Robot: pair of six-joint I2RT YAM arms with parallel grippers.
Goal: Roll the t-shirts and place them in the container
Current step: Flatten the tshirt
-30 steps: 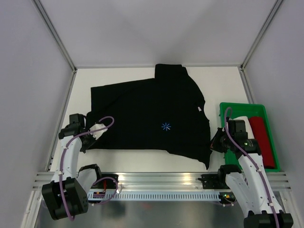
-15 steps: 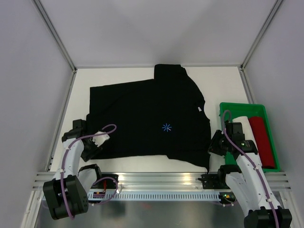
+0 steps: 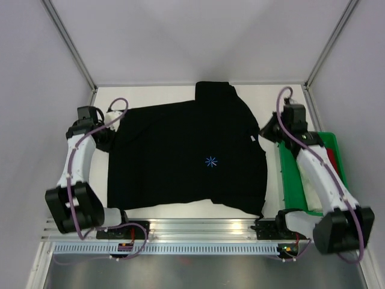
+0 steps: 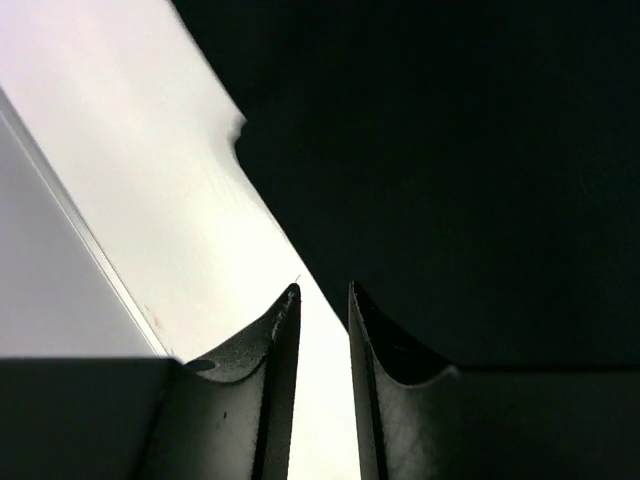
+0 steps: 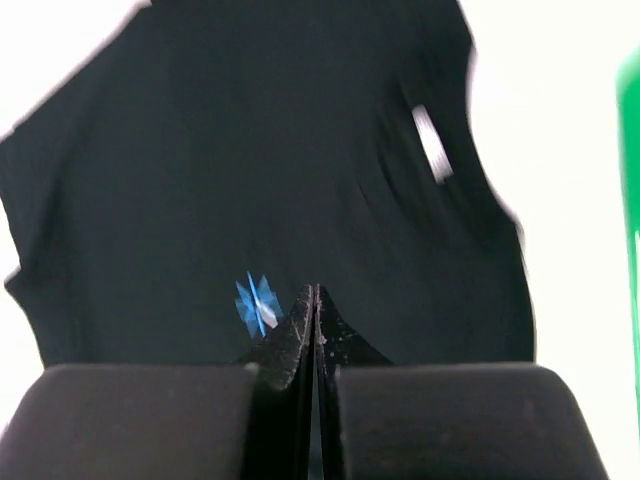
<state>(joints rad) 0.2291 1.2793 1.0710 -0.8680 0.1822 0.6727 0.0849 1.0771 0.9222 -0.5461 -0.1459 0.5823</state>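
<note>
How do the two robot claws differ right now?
The left gripper has its fingers slightly parted, with white table showing in the gap; the right gripper is pressed fully shut. The left one sits over the black t-shirt's edge, the right one looks down over its middle. Neither holds any cloth.

Your right gripper (image 5: 315, 300) has its fingertips pressed together with nothing between them. Beyond it you see the black t-shirt (image 5: 300, 170) spread flat, a small blue star mark (image 5: 257, 303) just left of the fingertips and a white neck label (image 5: 433, 143) upper right. A green edge (image 5: 630, 150) shows at far right.
</note>
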